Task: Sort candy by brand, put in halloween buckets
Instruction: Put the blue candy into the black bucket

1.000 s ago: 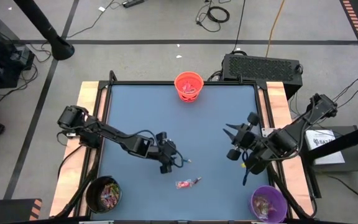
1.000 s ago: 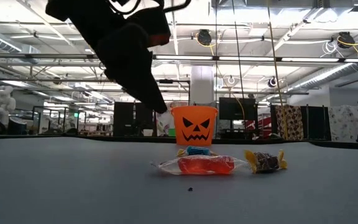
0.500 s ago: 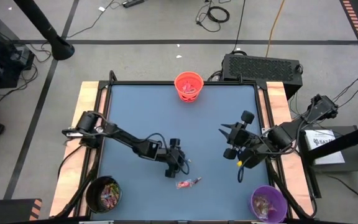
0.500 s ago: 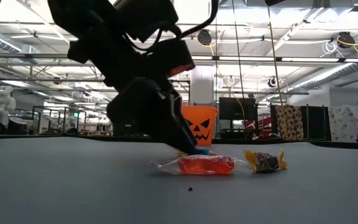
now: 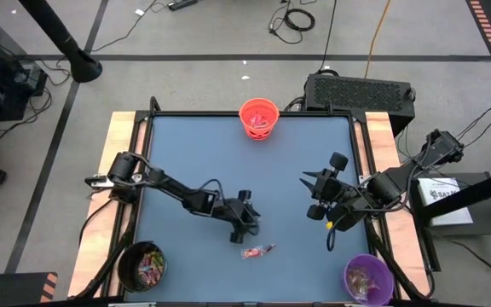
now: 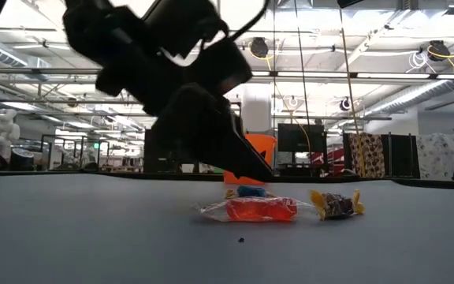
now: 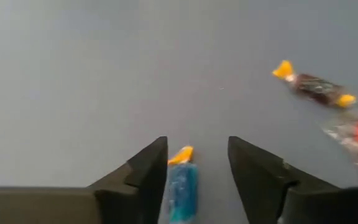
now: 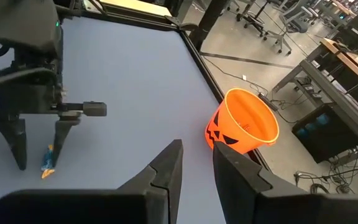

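High view, left gripper: you see the left gripper (image 5: 247, 223) low over the blue table (image 5: 186, 153), near its middle, jaws apart.
High view, candy: a red-wrapped candy (image 5: 251, 252) and a small dark candy (image 5: 268, 248) lie just beyond the fingertips, toward the table's near edge.
High view, right gripper: the right gripper (image 5: 309, 183) waits over the table's right side, holding nothing you can see.
High view, buckets: the orange bucket (image 5: 259, 118) sits at the far edge, the black bucket (image 5: 141, 265) at the near left corner, the purple bucket (image 5: 369, 278) at the near right corner; each holds candy.
Low view: the left arm's dark bulk hides most of the orange bucket (image 6: 260, 147). You see a blue candy (image 6: 248, 191) on the table just behind the red one (image 6: 260, 209), with the dark, yellow-ended candy (image 6: 336, 205) beside them.
Left wrist view: the two fingers (image 7: 148, 165) stand apart on either side of the blue candy (image 7: 182, 184); you cannot tell if they touch it. The dark candy (image 7: 314, 85) lies well apart.
Right wrist view: the right jaws stand a little apart, empty. The left gripper (image 8: 39, 155) straddles the blue candy (image 8: 48, 161); the orange bucket (image 8: 243, 123) is upright.
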Robot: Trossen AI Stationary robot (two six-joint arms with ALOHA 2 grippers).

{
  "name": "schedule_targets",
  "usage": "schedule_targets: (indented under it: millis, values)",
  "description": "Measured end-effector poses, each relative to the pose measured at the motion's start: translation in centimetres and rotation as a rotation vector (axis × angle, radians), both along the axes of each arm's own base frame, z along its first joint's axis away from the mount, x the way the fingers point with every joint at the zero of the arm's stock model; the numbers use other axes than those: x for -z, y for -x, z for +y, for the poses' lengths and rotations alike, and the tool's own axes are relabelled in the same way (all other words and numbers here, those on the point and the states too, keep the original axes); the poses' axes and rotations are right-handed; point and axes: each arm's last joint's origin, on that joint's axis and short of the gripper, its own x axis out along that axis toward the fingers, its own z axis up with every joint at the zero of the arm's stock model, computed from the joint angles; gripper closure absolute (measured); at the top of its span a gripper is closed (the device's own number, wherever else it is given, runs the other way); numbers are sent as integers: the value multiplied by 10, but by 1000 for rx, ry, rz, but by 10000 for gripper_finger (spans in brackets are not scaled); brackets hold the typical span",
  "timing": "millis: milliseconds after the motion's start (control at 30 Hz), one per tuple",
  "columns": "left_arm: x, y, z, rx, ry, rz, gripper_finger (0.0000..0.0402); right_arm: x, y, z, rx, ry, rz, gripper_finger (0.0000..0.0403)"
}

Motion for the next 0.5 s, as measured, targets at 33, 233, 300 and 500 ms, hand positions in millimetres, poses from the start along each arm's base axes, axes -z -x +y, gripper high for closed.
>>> schedule_targets:
  millis: [33, 233, 300, 500]
  values:
    - [3, 3, 1, 7, 12, -22, 232, 0, 0, 0, 0, 0, 1, 321]
    - [18, 20, 14, 19, 54, -55, 270, 0, 0, 0, -7, 3, 10, 321]
    - [18, 21, 17, 13, 61, -84, 274, 0, 0, 0, -7, 3, 11, 321]
    - [17, 21, 25, -33, 108, -96, 276, 0, 0, 0, -7, 4, 11, 321]
